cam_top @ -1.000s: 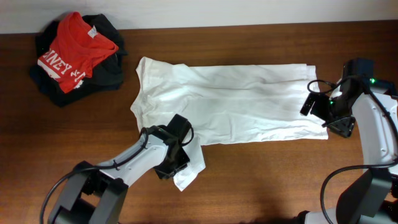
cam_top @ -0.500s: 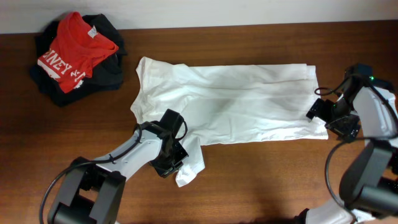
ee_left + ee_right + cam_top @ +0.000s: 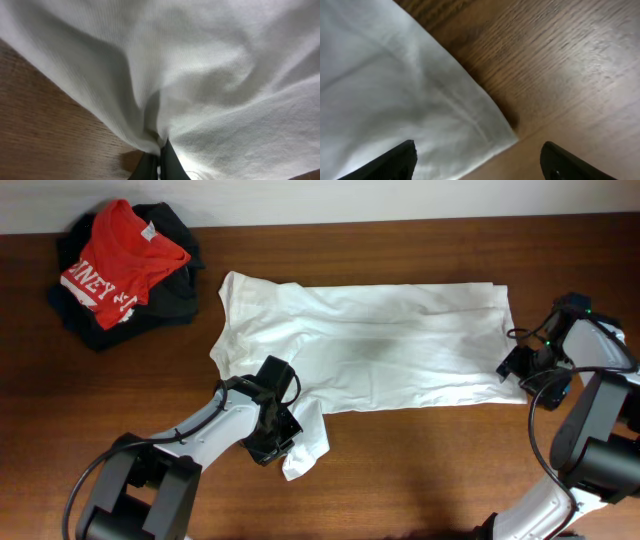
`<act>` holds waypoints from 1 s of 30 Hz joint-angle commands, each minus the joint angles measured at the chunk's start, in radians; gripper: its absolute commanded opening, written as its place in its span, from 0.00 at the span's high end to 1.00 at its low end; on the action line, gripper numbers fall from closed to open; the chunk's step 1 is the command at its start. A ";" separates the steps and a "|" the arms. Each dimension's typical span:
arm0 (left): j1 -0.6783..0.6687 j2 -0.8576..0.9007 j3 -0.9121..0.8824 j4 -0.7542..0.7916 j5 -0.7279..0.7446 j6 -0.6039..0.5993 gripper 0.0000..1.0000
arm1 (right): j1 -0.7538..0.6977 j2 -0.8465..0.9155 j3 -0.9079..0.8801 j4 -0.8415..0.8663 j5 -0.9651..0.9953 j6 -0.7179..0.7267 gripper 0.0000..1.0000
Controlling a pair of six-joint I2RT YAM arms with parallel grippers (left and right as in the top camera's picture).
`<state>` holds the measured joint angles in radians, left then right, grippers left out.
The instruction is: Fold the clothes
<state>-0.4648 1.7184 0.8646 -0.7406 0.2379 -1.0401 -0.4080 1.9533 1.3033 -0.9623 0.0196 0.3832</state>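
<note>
white cotton fills the left wrist view: left fingers (image 3: 172,170) are pressed together, clamped on a pinched ridge of the t-shirt (image 3: 380,350), w/ bare wood of the worktop (image 3: 420,470) just beside. from overhead that pinch sits at the near-left edge, where a flap (image 3: 305,445) (prob. a sleeve) sticks out toward the robot past the long body of the shirt. on the near-right, right fingers (image 3: 395,160) stand apart, one each side of the hem corner (image 3: 505,132), gripping nothing; the corner lies flat on the wood between them. the shirt itself lies stretched left-to-right across the middle of the worktop, narrowed into a long band by the look of it, some wrinkles, print not visible. far-left corner: a red tee (image 3: 120,265) on top of dark garments (image 3: 175,295), well apart from the shirt, not part of this

step in hand, as i read it: getting both grips on the near edge. left is set, right isn't. next move needs right fingers to come together on that corner, catching all layers, not just the top one; then both arms pull the near edge toward the robot evenly, so the band doesn't skew. risk: flap drags or bunches under the left pinch
</note>
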 commanded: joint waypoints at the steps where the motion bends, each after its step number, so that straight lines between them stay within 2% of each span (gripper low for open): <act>1: 0.021 0.108 -0.094 0.026 -0.227 0.009 0.99 | -0.006 0.026 -0.039 0.032 0.019 0.019 0.18; 3: 0.021 0.108 -0.093 0.026 -0.228 0.009 0.99 | -0.006 0.032 -0.056 0.051 0.019 0.019 0.20; 5: 0.021 0.108 -0.094 0.026 -0.227 0.009 0.99 | -0.007 0.032 -0.060 0.051 0.019 0.019 0.28; 6: 0.021 0.108 -0.094 0.026 -0.227 0.009 0.99 | -0.006 0.032 -0.060 0.051 0.019 0.019 0.34; 9: 0.021 0.106 -0.092 0.023 -0.227 0.025 0.99 | -0.008 0.032 -0.060 0.037 0.019 0.045 0.65; 12: 0.020 0.082 -0.063 -0.074 -0.204 0.024 0.99 | -0.026 0.032 -0.056 0.009 0.023 0.056 0.78; 16: 0.019 -0.040 -0.058 -0.202 -0.200 0.050 0.99 | -0.077 0.032 0.011 -0.108 0.023 0.082 0.81; 17: 0.009 -0.098 -0.058 -0.243 -0.197 0.059 0.99 | -0.096 0.032 0.046 -0.154 0.023 0.082 0.96; 21: -0.059 -0.294 -0.058 -0.320 -0.169 0.072 0.99 | -0.136 0.031 0.172 -0.301 0.036 0.079 0.96; 26: -0.093 -0.510 -0.058 -0.346 -0.150 0.069 0.99 | -0.136 0.008 0.330 -0.436 0.056 0.078 0.96; 30: -0.090 -0.604 0.006 -0.330 -0.298 0.069 0.99 | -0.136 -0.016 0.426 -0.471 0.030 0.040 0.96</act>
<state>-0.5556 1.1641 0.8124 -1.0813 0.0666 -0.9863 -0.5388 1.9774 1.6772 -1.4292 0.0395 0.4412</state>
